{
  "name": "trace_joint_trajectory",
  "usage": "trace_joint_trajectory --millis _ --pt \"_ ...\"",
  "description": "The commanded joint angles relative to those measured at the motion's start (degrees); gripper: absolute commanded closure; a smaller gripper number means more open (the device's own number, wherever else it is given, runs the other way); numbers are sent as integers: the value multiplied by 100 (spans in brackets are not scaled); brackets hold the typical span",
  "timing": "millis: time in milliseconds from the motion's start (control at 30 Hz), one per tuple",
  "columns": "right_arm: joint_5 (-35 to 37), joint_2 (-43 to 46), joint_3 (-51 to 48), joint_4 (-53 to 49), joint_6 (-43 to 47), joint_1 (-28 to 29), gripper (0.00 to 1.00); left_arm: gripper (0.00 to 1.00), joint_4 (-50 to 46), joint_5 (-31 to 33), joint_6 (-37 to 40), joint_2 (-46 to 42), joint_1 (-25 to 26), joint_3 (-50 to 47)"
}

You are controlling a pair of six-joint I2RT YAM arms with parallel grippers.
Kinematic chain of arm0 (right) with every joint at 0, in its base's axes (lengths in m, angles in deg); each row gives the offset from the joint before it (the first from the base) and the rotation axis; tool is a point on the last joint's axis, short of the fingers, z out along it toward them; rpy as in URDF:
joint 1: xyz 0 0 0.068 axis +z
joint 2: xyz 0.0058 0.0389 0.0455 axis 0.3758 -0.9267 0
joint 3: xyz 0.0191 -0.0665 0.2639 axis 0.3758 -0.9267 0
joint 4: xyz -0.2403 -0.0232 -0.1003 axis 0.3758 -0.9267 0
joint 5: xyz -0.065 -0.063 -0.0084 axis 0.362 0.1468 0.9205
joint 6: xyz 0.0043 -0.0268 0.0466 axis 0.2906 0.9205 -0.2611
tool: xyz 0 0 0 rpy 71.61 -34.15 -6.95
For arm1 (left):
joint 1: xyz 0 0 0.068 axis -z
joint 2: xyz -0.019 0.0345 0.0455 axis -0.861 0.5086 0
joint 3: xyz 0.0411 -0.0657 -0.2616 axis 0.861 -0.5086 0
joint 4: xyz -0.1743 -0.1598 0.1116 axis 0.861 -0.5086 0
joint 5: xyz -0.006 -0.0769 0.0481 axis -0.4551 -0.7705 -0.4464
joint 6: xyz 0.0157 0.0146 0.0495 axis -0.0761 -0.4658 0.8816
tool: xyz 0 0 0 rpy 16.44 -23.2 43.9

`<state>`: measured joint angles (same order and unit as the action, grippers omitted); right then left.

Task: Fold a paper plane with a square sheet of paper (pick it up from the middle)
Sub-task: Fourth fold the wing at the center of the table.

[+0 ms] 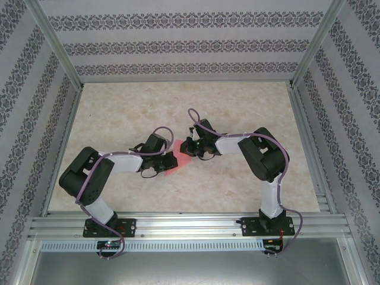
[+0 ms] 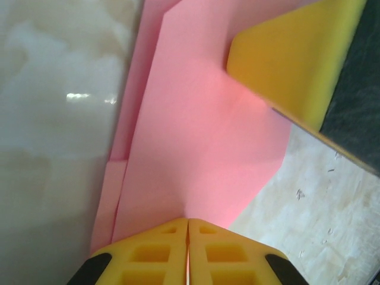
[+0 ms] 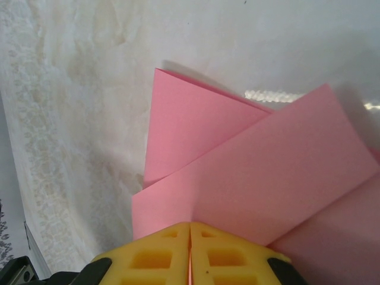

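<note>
The square sheet of paper [image 1: 177,168] is pink and already folded into overlapping layers. It sits near the middle of the table [image 1: 237,107], in the narrow gap between my two grippers.

Through my left wrist camera, the sheet [image 2: 202,136] spreads upward and away from my fingertips, a broad angled flap lying over a narrower strip along its left side. A faint crease runs down to the point where my left gripper [image 2: 188,222] meets the paper. Its two yellow fingers are pressed flat together with no gap, and their tips press down on top of the paper, sliding along it. At the upper right of that view, one yellow finger [image 2: 291,59] of my other gripper rests against the far part of the sheet.

Through my right wrist camera, the sheet [image 3: 267,166] shows two flaps: one pointed and standing toward the back, one wide and slanting across in front of it. My right gripper [image 3: 190,224] is likewise closed tight, yellow fingers touching, with their tips pressing the paper down on the table. A soft shadow falls on the pale marbled tabletop [image 3: 77,119] behind the paper.

From above, my left gripper [image 1: 172,159] reaches in from the left and my right gripper [image 1: 193,147] from the right, nearly touching over the sheet. Patterned walls [image 1: 178,44] enclose the table.
</note>
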<state>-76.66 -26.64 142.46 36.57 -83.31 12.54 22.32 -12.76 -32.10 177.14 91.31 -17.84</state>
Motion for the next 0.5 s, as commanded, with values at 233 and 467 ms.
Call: trace_joint_trajectory --millis 233,467 --pt "374 -403 -184 -390 157 -16 90 90 -1181 133 303 -553 -90 -259" --pt "364 -404 -189 -390 163 -5 90 86 -1029 -85 349 -1058 -92 -289"
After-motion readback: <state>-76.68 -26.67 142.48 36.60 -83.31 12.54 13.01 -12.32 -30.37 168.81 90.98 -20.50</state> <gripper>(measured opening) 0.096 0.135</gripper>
